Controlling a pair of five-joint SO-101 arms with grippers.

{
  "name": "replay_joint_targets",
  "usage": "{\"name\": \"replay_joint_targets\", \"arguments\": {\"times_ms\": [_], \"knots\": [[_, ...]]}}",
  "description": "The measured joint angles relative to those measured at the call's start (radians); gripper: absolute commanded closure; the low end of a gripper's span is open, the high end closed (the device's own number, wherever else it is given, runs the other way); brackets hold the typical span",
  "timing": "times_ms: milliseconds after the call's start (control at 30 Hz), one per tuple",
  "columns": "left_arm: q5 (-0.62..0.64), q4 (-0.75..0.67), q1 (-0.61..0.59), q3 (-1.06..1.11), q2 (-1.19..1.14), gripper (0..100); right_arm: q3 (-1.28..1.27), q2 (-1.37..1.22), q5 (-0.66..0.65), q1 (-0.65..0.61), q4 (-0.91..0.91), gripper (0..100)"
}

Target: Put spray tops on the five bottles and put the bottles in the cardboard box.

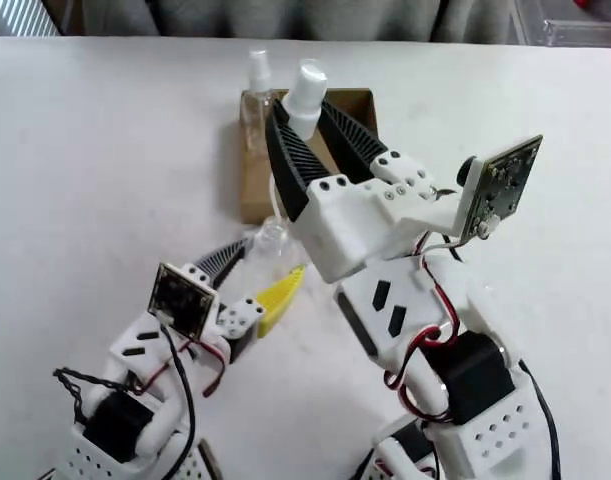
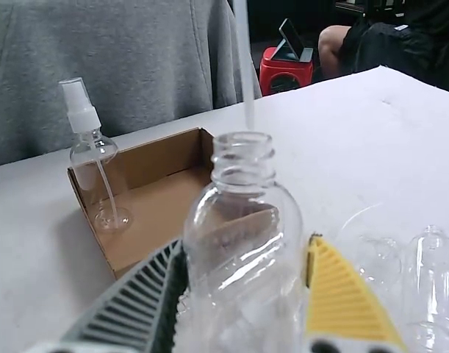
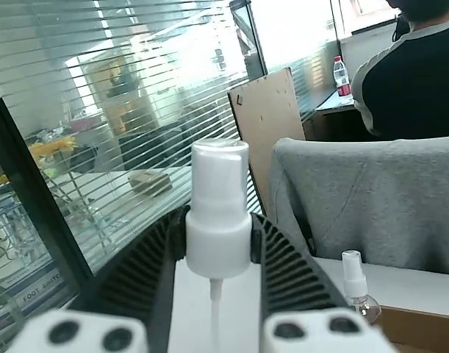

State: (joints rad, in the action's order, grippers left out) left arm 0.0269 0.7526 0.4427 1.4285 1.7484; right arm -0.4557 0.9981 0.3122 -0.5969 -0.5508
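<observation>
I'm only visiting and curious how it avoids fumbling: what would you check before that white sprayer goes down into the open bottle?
1. Left hand is clamped on the open bottle: ok.
2. The bottle's neck is uncapped and unobstructed: ok.
3. Right hand is gripping the spray top by its body: ok.
4. The dip tube hangs straight above the neck: ok in the left wrist view; whether it is centred in depth: cannot tell.
5. The cardboard box has free floor beside the finished bottle: ok.
</observation>
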Motion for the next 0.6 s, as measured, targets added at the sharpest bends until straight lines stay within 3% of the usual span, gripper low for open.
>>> {"name": "replay_joint_targets", "arguments": {"times_ms": [600], "knots": [[0.000,0.000,-0.002,0.000,0.000,84,-0.247,0.000,0.002,-0.002,0.054,98.2]]}}
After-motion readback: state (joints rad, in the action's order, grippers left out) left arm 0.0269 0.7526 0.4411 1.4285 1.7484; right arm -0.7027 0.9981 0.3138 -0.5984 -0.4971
